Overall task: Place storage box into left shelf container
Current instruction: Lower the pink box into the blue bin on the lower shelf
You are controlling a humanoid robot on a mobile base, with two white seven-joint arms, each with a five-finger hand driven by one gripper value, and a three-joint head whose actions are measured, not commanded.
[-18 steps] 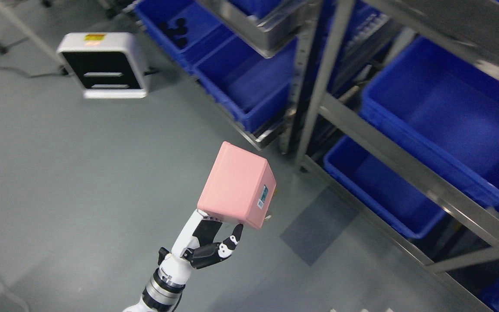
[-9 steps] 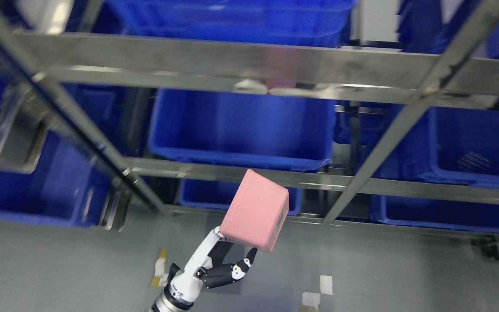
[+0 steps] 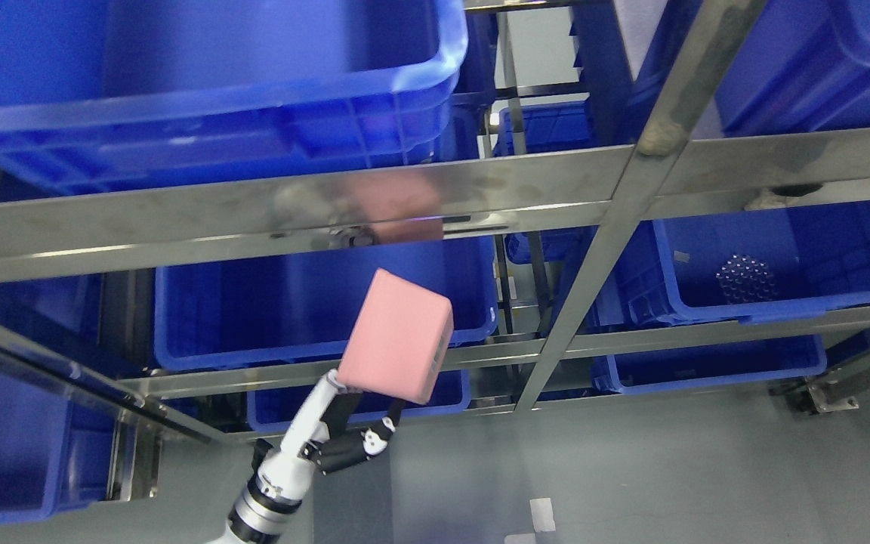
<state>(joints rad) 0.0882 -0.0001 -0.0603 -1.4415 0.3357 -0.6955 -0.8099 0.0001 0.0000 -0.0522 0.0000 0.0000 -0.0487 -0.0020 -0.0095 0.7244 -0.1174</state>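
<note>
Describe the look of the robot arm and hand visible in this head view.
Only the left arm shows, entering at the bottom left of centre. Its left hand has a white back and palm shell with glossy black fingers; one finger carries white patches near the tip. The wrist is a white cylinder ringed by black and silver metal bands. No cables or printed markings are visible.

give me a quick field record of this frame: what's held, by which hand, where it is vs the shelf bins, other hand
held item: pink storage box, tilted
holder: left hand, fingers under the box's lower edge
position: in front of the metal shelf rack, level with the middle-tier blue bin
placed in bin: not yet
bin behind box: no contents visible
right-side bin: small dark items inside
right hand: not in view
floor: grey, tape marks
</note>
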